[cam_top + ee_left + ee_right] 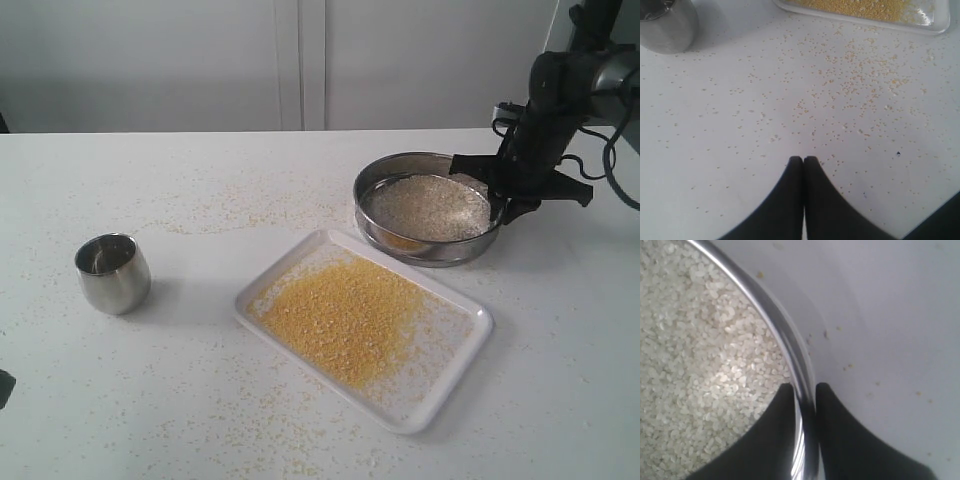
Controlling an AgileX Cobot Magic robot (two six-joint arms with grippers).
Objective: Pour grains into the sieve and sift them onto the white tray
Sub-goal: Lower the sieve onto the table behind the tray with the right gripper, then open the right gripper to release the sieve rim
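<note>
The sieve [372,190], a round steel ring, rests on the table behind the white tray [455,335]. Whitish rice-like grains [430,205] lie on its mesh, and yellow grains [345,315] cover much of the tray. My right gripper [497,195] is at the sieve's right edge. In the right wrist view its fingers [805,386] straddle the sieve rim [771,311], one inside over the rice [700,365] and one outside, slightly apart from the rim, so it is open. My left gripper [803,159] is shut and empty above the grain-strewn table.
A small steel cup [112,272] stands upright at the left, also seen in the left wrist view [665,25]. Loose yellow grains are scattered over the white table [200,400] around the tray. The tray's near corner [935,22] shows in the left wrist view.
</note>
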